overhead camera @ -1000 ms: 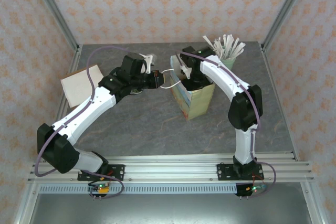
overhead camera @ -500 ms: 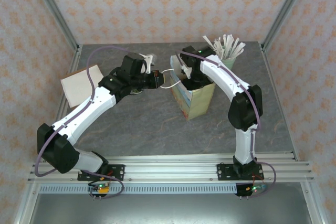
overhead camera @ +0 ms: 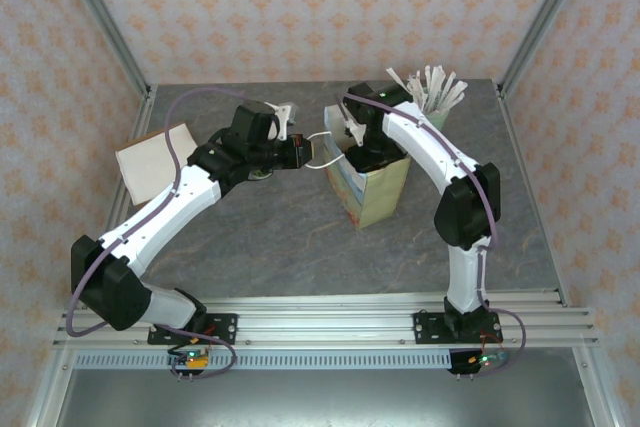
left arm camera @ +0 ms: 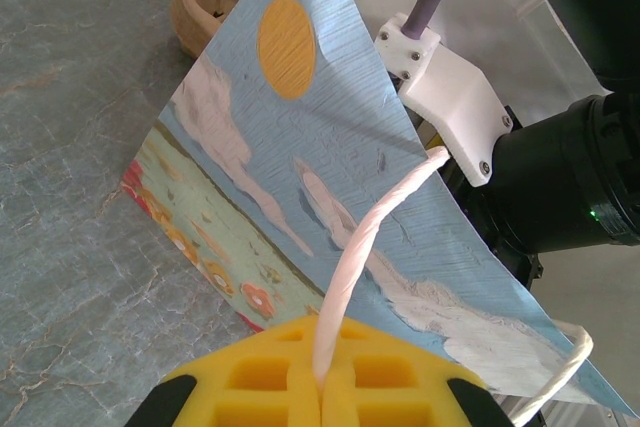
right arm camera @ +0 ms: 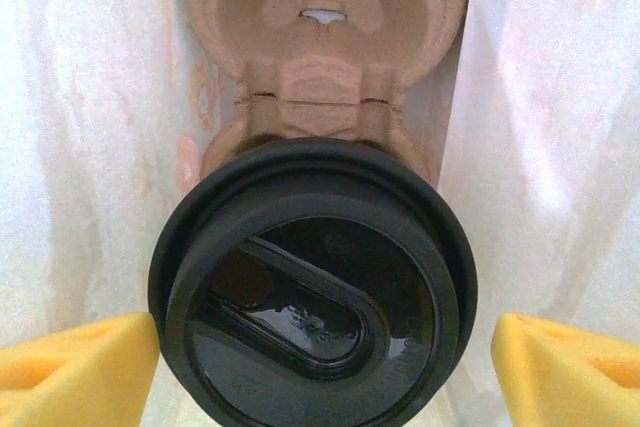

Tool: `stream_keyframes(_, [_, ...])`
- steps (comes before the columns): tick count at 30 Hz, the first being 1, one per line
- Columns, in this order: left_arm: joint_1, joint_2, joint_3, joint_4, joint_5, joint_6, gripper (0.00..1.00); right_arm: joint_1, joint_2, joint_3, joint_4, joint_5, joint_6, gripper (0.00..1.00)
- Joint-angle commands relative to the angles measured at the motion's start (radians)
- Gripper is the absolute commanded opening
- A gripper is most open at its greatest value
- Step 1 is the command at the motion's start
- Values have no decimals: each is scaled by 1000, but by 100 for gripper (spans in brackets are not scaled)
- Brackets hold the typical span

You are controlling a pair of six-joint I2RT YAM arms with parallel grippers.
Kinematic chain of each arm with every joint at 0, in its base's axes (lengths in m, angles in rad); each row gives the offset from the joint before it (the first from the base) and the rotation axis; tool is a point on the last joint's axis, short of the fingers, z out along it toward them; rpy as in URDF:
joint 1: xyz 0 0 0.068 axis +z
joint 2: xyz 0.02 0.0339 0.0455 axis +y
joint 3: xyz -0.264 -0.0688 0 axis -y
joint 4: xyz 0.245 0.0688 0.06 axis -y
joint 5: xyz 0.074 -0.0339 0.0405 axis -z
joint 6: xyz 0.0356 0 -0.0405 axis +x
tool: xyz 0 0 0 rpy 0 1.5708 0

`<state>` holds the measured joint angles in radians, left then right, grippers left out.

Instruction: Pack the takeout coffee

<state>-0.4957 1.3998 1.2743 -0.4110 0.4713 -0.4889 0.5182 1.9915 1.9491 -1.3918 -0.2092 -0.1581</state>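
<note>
- You are working at the placing step: the takeout coffee (right arm camera: 310, 287) is sitting deep inside the paper bag (overhead camera: 375, 192), upright, its black lid (right arm camera: 250, 207) facing the right wrist camera.
- Under it, a brown cardboard carrier (right arm camera: 325, 47) is lying on the bag's floor; the cup seems to be resting at the carrier's near end, though the lid is hiding the seat itself.
- Your right tool (right arm camera: 322, 367) is hanging released over the cup, one yellow pad on each side of the lid. The right-hand pad is standing clear of the rim and the left-hand pad is just beside it, so I judge nothing is gripped.
- Your left tool (left arm camera: 320, 387) is clenched on the bag's white handle (left arm camera: 370, 237), pulling the mouth open while the bag is standing on the worktop (overhead camera: 280, 237).
- The packing looks nearly done; what is remaining is getting the right arm out.
- For the next move, you are needing a straight lift up through the mouth, pads wide, without brushing the lid or the white bag walls close on both sides.
- Let go of the handle only once the right tool is clear of the bag.
</note>
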Motion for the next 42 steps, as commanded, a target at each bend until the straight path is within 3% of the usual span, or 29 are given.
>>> stream_keyframes(1, [-6, -22, 0, -14, -6, 16, 0, 1, -34, 44, -48, 27, 2, 87])
stream_keyframes(8, [-6, -21, 0, -14, -5, 18, 0, 0, -50, 89, -70, 17, 3, 92])
stream_keyframes(26, [-6, -25, -4, -11, -5, 16, 0, 0, -88, 127, -71, 24, 28, 90])
stream_keyframes(42, [-6, -25, -2, -11, -8, 15, 0, 0, -171, 320, -50, 50, 88, 89])
